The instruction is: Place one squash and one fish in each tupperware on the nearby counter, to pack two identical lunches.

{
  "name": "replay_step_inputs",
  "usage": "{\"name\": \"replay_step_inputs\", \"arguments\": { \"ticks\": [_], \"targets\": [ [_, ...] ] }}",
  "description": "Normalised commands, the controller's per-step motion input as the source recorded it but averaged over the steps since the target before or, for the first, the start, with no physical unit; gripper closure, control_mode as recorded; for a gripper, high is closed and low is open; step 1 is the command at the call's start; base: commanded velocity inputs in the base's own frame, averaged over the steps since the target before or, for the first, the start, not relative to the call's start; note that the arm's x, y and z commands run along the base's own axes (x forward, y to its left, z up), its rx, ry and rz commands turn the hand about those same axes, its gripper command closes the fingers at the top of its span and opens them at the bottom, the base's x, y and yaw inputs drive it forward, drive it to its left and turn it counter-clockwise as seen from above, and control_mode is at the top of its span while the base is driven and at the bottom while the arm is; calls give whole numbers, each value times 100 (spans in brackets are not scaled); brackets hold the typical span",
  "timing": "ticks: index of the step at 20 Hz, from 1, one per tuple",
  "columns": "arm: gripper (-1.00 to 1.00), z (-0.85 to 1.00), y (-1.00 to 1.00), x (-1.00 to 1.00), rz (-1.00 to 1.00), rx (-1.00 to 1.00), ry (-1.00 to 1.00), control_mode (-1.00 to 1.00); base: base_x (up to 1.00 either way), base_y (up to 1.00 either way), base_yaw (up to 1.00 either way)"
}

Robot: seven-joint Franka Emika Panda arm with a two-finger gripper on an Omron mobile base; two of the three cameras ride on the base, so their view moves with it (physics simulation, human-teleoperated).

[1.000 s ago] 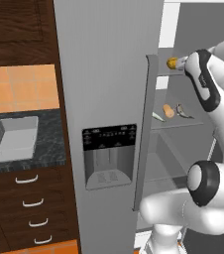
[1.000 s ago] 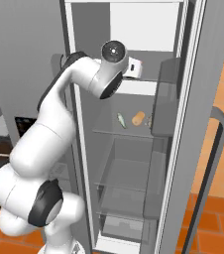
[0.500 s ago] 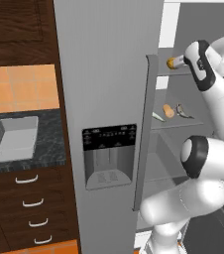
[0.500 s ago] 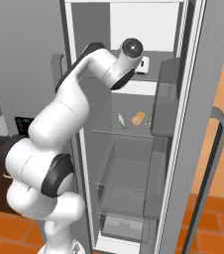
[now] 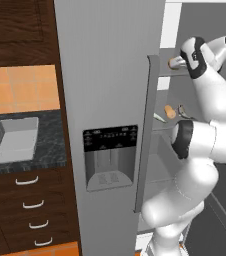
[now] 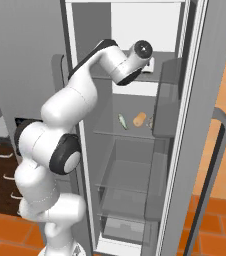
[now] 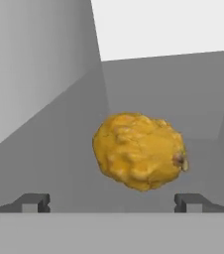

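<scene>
- The tool (image 7: 112,202) is seen in the hand view with its two dark tips set wide apart and nothing between them; no contact with anything is observed.
- A squash (image 7: 140,151) is seen just beyond the tips, centred between them, resting on an upper fridge shelf (image 7: 59,163). In the left base view the same squash (image 5: 175,62) is seen beside the arm's wrist.
- Risk is judged as follows: the squash is lumpy and rounded, so an advance that stops short may close the tips on its near face only and squeeze it away towards the back wall. A low approach may catch the shelf edge.
- A second squash (image 6: 140,119) and a slim fish (image 6: 122,121) are noted on the shelf below, apart from each other; a further dark sliver (image 5: 184,111) beside that squash may be the other fish, but this cannot be confirmed.
- On withdrawal the elbow may strike the open fridge door (image 6: 197,125), given the narrow opening.
- Farthest off, one tupperware (image 5: 12,140) is seen standing on the desk (image 5: 35,161) left of the fridge, with nothing in it; a long carry is implied, and a loose grip may drop the load on the way.
- Against the earlier frames, the arm is found stretched out further, with the wrist pushed deeper into the upper compartment. The tool is unchanged, fully apart. The food and the tupperware are not found displaced.
</scene>
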Motion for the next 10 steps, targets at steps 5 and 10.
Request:
{"name": "replay_step_inputs", "arguments": {
  "ticks": [5,10],
  "targets": [
    [-100,-1,-15,55,4,0,0,-100,0,0,0],
    [-100,-9,-14,53,5,0,0,-100,0,0,0]
  ]
}}
